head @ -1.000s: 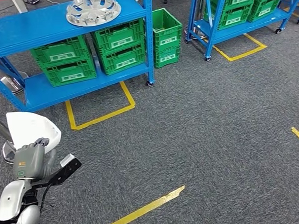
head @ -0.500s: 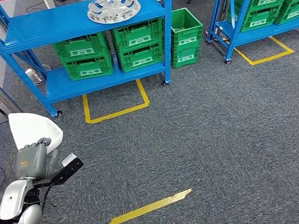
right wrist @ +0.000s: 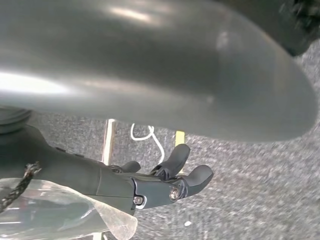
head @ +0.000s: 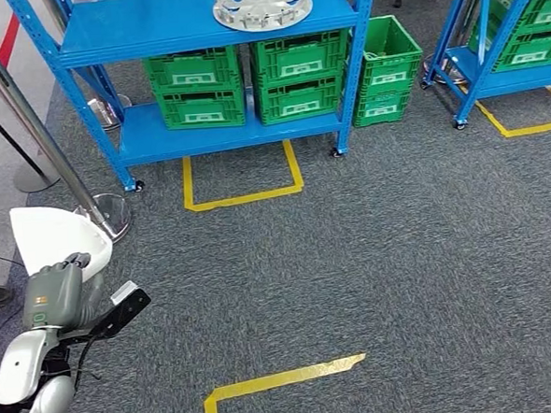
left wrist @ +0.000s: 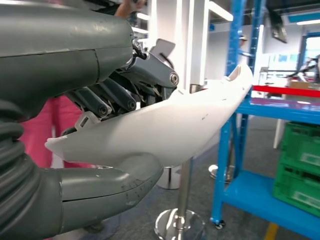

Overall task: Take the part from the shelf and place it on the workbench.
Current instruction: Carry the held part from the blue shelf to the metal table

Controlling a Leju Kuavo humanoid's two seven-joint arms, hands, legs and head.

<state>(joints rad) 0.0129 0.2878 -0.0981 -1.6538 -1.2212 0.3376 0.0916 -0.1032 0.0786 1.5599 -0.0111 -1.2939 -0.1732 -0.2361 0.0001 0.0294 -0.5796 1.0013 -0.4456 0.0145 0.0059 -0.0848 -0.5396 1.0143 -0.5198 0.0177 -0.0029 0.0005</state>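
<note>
Left hand (head: pixel 55 293) grips the white part (head: pixel 57 237) — thumb under, fingers over it, low left above the carpet. Right hand (right wrist: pixel 166 182) hangs over the floor, fingers apart, holding nothing. Blue shelf (head: pixel 198 24) stands ahead.

Left arm: silver, bent, low on the robot's left side.
Left hand (head: pixel 55 295): gripping the white part (head: pixel 56 237), thumb (left wrist: pixel 113 182) under it, dark fingers (left wrist: pixel 151 75) curled over its top edge.
Right hand (right wrist: pixel 166 182): holding nothing, dark fingers (right wrist: pixel 198 177) held loosely apart.
</note>
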